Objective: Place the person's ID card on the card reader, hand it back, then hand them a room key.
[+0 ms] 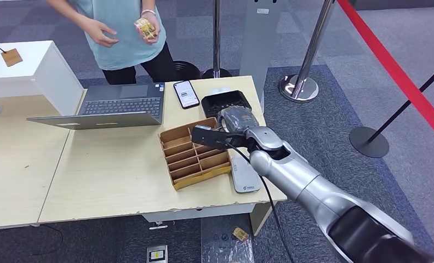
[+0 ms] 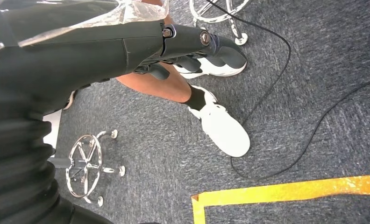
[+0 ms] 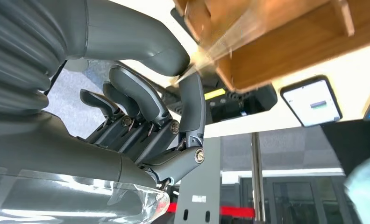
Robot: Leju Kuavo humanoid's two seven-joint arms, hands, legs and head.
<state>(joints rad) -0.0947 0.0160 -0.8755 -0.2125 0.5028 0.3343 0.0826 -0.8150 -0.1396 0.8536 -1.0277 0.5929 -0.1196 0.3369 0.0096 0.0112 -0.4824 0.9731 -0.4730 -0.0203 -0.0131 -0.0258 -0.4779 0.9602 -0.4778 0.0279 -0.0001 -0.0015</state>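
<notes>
Right robot hand (image 1: 221,135) at frame centre over the wooden tray (image 1: 194,154), thumb and finger pinching a blurred card (image 3: 220,46); person (image 1: 124,33) top left holds another card (image 1: 146,27).

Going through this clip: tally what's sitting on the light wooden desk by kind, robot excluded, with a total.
Laptop: 1
Phone: 1
Black box: 1
Wooden divided tray: 1
Flat grey pad: 1
Total: 5
</notes>
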